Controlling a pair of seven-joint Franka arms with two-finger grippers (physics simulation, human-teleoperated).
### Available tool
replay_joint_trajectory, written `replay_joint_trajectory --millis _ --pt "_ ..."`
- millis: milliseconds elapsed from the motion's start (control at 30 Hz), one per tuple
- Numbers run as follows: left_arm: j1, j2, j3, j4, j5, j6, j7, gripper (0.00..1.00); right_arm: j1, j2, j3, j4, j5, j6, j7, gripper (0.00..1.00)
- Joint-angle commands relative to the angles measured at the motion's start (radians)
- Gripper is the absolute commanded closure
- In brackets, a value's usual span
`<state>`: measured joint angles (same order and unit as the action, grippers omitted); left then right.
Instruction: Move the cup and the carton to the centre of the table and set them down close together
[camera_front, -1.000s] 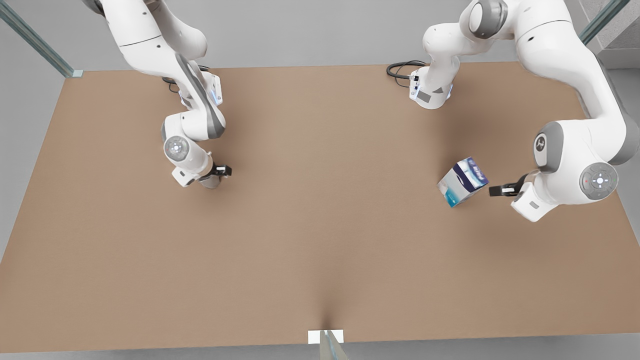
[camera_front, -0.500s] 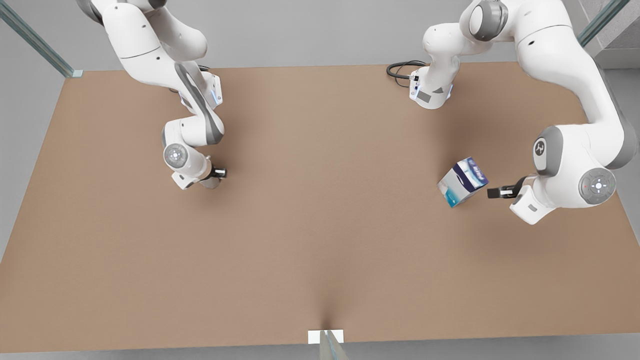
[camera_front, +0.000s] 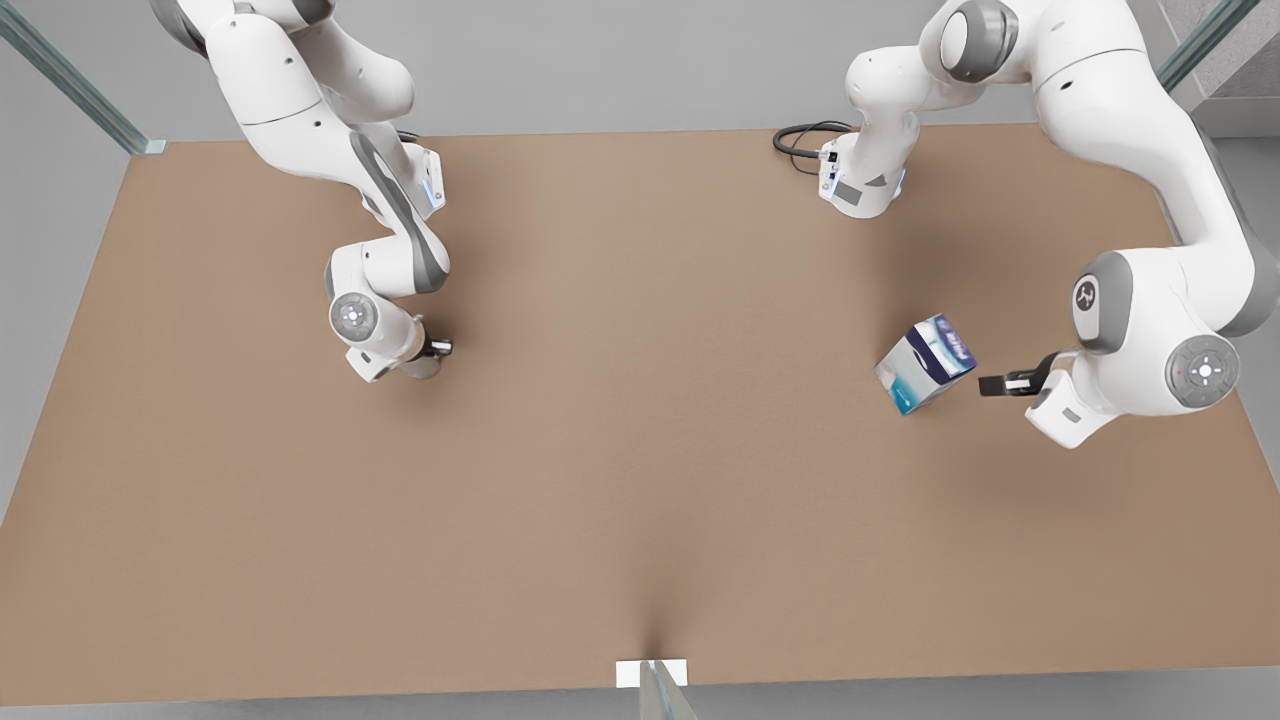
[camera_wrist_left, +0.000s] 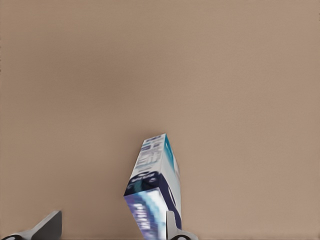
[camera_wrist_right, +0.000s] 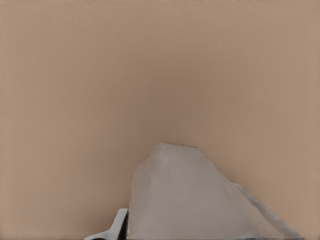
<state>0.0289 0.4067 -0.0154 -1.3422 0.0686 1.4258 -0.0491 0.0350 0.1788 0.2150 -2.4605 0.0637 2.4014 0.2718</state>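
The carton (camera_front: 925, 362), white with a dark blue band and teal lower part, stands tilted on the brown table (camera_front: 640, 450) at the front view's right. My left gripper (camera_front: 992, 384) is open just right of it, a small gap away. In the left wrist view the carton (camera_wrist_left: 152, 192) lies close by one finger (camera_wrist_left: 171, 225) of the left gripper (camera_wrist_left: 111, 229). At the front view's left, my right gripper (camera_front: 438, 348) is low over the pale grey cup (camera_front: 420, 368) and shut on it. The cup (camera_wrist_right: 195, 200) looms large beside one finger (camera_wrist_right: 120, 225).
Both arm bases stand along the table's back edge, with a black cable (camera_front: 800, 138) by the base on the front view's right. A small white marker (camera_front: 650, 672) sits at the front edge. Broad bare tabletop lies between the two arms.
My right gripper has shifted a little toward the front view's left and its fingers have drawn in around the cup. The left gripper and the carton have barely moved.
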Motion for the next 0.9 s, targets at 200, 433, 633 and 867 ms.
replay_joint_trajectory --millis 200,433,633,867 --pt "0.002 -0.002 0.0 -0.002 -0.004 -0.002 0.002 0.0 0.058 0.037 0.001 0.119 -0.002 -0.011 0.01 0.74" --pt "0.0 0.0 0.003 0.008 0.01 0.004 -0.032 0.0 0.457 0.584 -0.16 1.037 0.13 -0.116 0.017 0.73" --pt "0.062 -0.002 0.009 0.002 -0.044 0.143 -0.256 0.0 0.686 0.949 -0.419 1.528 0.383 -0.111 0.029 0.72" --pt "-0.007 -0.005 -0.011 -0.014 -0.035 0.088 -0.345 0.0 0.697 0.981 -0.434 1.557 0.383 -0.082 0.021 0.0"
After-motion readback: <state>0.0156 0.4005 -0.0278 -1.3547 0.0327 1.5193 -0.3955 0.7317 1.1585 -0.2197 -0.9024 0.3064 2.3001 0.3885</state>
